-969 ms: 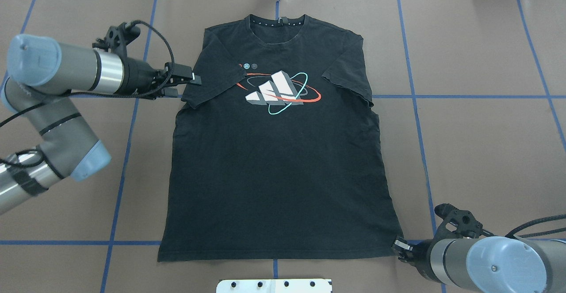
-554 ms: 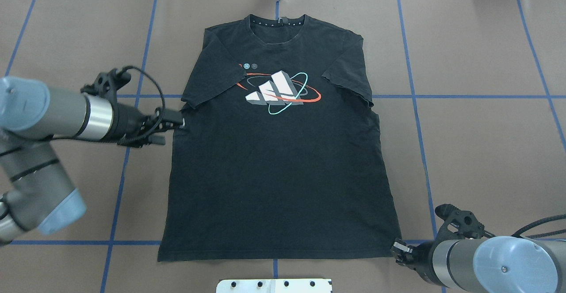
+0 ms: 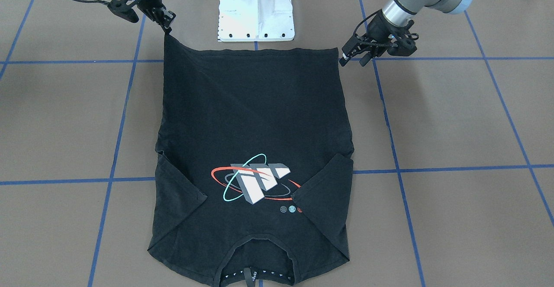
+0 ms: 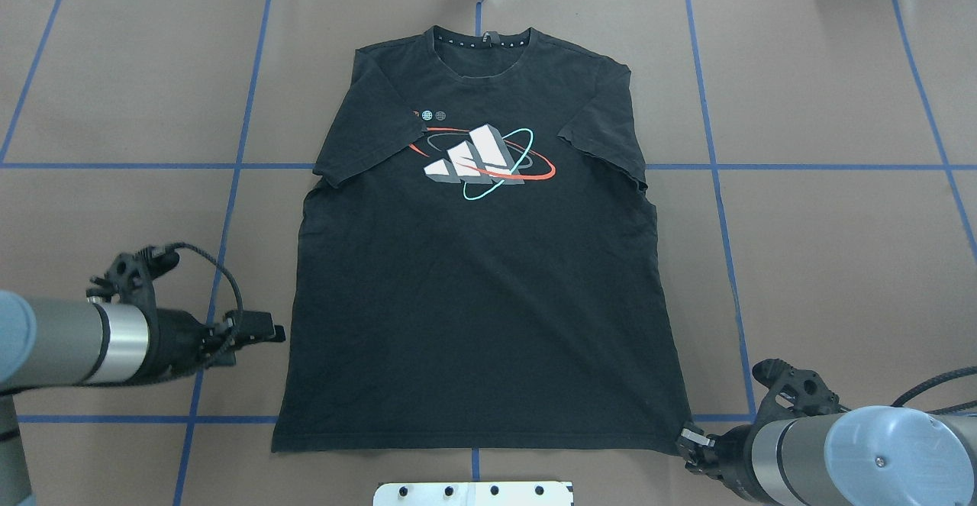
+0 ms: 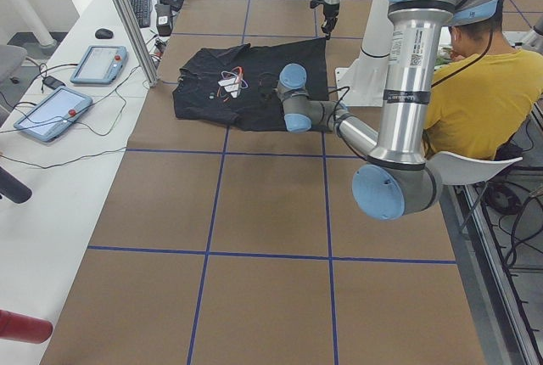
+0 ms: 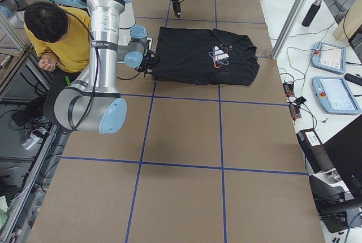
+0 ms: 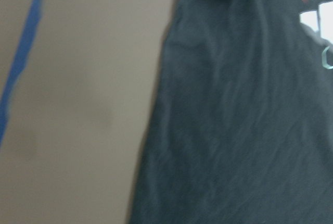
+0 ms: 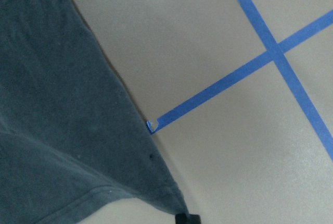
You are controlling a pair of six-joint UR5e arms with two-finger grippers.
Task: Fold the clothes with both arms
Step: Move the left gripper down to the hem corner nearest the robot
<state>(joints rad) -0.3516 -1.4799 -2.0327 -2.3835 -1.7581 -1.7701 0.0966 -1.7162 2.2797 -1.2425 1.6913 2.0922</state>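
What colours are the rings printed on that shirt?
Red, teal and faint grey rings on the black T-shirt; the overhead view shows them best.

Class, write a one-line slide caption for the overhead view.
Black T-shirt flat on table, print up; right gripper at one hem corner, left gripper beside the opposite edge.

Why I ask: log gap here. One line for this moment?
T-shirt flat, print up | right gripper shut on hem corner | left gripper open beside side edge, apart

Matt black cloth T-shirt point(image 4: 473, 300) on matt brown table point(image 4: 839, 262), seemingly paper-covered.
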